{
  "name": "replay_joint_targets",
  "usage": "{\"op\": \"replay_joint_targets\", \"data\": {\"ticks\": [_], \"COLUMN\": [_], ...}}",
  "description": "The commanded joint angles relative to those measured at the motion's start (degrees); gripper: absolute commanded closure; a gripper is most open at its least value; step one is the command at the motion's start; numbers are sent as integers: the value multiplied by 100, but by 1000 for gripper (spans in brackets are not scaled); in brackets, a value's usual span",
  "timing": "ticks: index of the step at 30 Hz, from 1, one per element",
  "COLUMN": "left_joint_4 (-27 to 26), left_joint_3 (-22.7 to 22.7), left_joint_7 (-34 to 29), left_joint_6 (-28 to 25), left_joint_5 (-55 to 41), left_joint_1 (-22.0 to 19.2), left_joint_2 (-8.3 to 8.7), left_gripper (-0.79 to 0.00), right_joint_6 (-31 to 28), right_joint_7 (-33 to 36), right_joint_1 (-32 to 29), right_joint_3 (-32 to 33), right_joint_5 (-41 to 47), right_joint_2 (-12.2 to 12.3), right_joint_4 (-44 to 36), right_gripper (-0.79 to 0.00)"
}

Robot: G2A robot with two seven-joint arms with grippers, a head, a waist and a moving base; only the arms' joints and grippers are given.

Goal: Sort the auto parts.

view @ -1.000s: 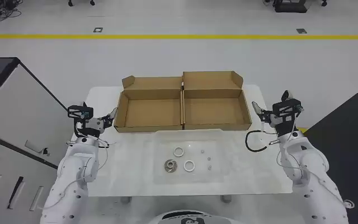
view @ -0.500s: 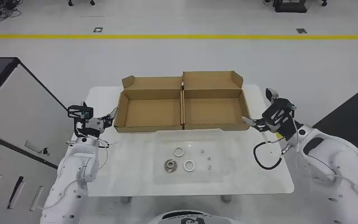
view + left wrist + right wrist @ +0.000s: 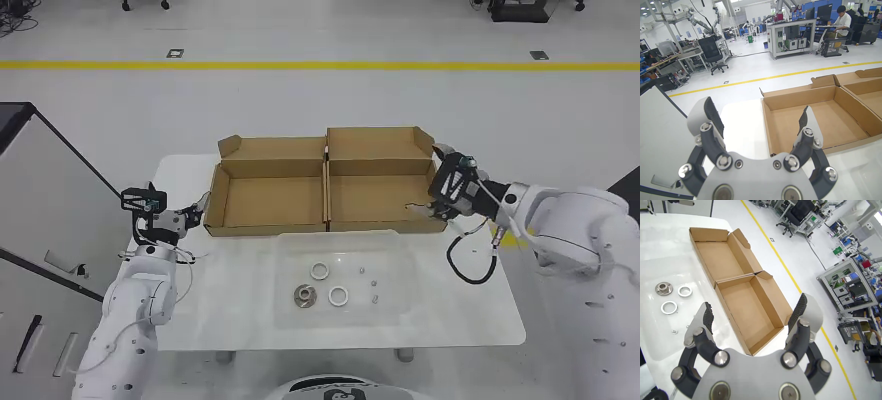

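Both our left gripper (image 3: 758,113) and right gripper (image 3: 754,303) gape wide, empty. We see a cardboard box (image 3: 747,302) just ahead of the right gripper, a metal ring (image 3: 669,307) nearby.

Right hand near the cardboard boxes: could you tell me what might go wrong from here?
The open right hand hangs by the front corner of the right box; swinging low toward the parts, it might clip the wall and shift the box. The small nuts lie near the rings; a wide grasp could scatter them.
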Motion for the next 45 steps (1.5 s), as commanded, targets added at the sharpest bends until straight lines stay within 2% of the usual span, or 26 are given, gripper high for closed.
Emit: {"op": "replay_joint_targets", "data": {"ticks": [1, 8, 21, 28, 36, 45], "left_joint_4": [0, 0, 0, 0, 0, 0], "left_joint_3": [0, 0, 0, 0, 0, 0], "left_joint_7": [0, 0, 0, 0, 0, 0], "left_joint_6": [0, 0, 0, 0, 0, 0], "left_joint_5": [0, 0, 0, 0, 0, 0], "left_joint_1": [0, 0, 0, 0, 0, 0], "left_joint_2": [0, 0, 0, 0, 0, 0], "left_gripper": [-785, -785, -785, -785, -785, -785], "right_joint_6": [-39, 378, 922, 1094, 1082, 1005], "right_joint_7": [308, 942, 1487, 1659, 1646, 1569], "right_joint_1": [178, 543, 1419, 1906, 2361, 2874], "right_joint_3": [-213, -1015, -2724, -3566, -4508, -5367], "right_joint_5": [229, 787, 1418, 1830, 1902, 1998], "right_joint_2": [22, 248, 1047, 1383, 1624, 1789], "right_joint_4": [40, 50, 213, 357, 539, 727], "right_gripper": [-785, -785, -785, -785, -785, -785]}}
